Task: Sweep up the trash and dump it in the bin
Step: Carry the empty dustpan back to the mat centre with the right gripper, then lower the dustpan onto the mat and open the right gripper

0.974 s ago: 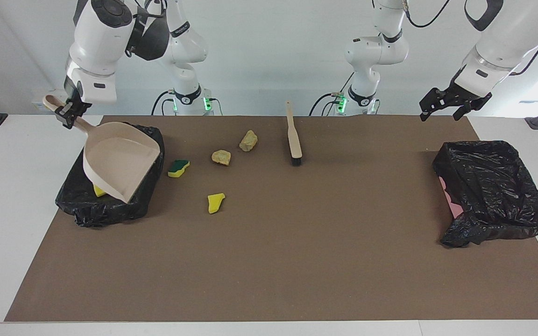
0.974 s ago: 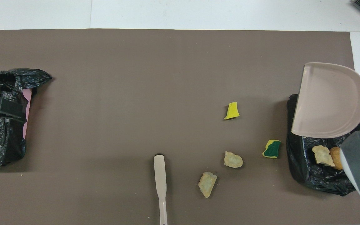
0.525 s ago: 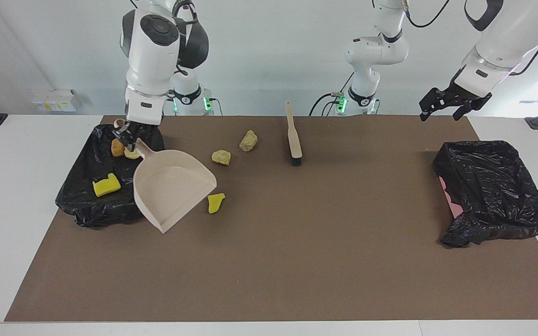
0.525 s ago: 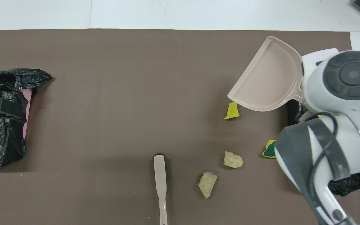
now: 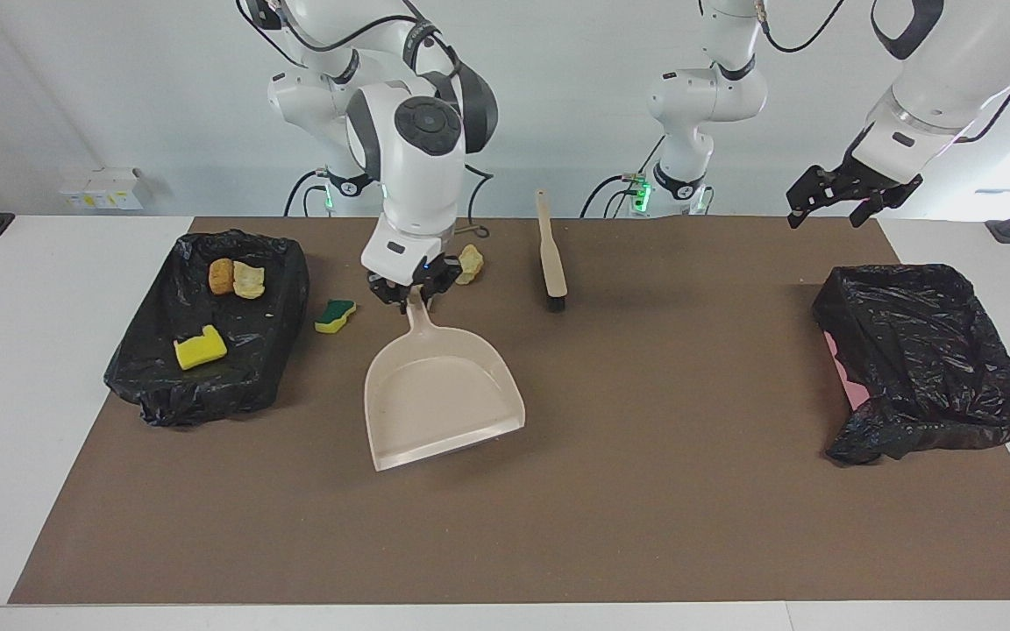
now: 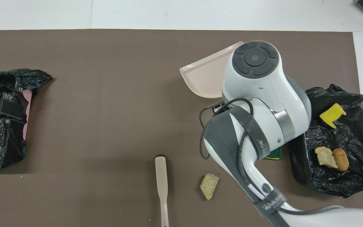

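While the right gripper (image 5: 411, 294) holds the handle of the beige dustpan (image 5: 439, 394) with its jaws pinched on it, the pan hangs over the middle of the brown mat (image 5: 558, 526), its open mouth pointing away from the robots.

Three pieces of trash lie inside the black-lined bin (image 5: 268, 368) at the right arm's end of the table. One is a bright yellow sponge piece (image 5: 200, 348) with a notch cut in one corner. Nearer to the robots in the same bin, a rounded orange foam chunk (image 5: 221, 276) and a pale tan crumbly chunk (image 5: 249, 280) touch each other.

On the mat, just beside this bin, lies a small sponge with a yellow body and a dark green face (image 5: 335, 315) turned up. Another tan foam chunk (image 5: 471, 264), rough and irregular, sits on the mat close to the right gripper and beside the beige brush (image 5: 551, 254), toward the robots' end. Any other scraps are hidden by the arm and the pan.

The left gripper (image 5: 851, 197) waits in the air above the left arm's end of the table, with its jaws spread wide and nothing between them. Below it, a second black-lined bin (image 5: 926, 359) shows a pink edge on one side.
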`<state>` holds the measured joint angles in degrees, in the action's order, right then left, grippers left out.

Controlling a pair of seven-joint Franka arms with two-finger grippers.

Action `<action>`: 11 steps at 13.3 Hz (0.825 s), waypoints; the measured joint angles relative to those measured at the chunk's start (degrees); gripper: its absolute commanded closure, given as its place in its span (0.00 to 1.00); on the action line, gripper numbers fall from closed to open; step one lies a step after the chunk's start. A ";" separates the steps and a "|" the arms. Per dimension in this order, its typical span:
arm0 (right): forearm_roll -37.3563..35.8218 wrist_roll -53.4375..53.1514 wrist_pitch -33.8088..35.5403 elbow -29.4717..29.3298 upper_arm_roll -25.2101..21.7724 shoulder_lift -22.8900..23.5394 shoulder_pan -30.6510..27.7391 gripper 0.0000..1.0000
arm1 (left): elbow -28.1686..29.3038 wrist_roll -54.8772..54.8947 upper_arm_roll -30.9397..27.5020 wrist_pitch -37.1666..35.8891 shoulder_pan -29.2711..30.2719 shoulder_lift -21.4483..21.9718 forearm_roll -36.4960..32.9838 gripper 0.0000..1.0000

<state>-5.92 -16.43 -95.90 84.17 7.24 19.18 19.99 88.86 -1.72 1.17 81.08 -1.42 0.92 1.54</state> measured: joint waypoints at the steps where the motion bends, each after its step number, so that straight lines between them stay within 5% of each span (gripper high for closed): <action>1: 1.88 -4.72 -0.57 -2.77 0.01 2.82 1.30 1.00 | 0.00 0.00 0.00 0.00 0.00 0.00 0.00 0.00; 6: 4.79 -20.13 -5.73 -12.37 0.04 15.35 10.34 1.00 | 0.03 0.00 0.00 0.06 -0.01 -0.11 0.00 0.00; 11: 7.05 -21.30 -10.33 -13.98 0.05 20.48 12.80 1.00 | 0.03 0.08 0.00 0.19 -0.02 -0.24 0.00 0.00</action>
<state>1.13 -37.73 -106.23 70.19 7.29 39.65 32.79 88.89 -1.64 1.17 81.28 -1.43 0.68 1.54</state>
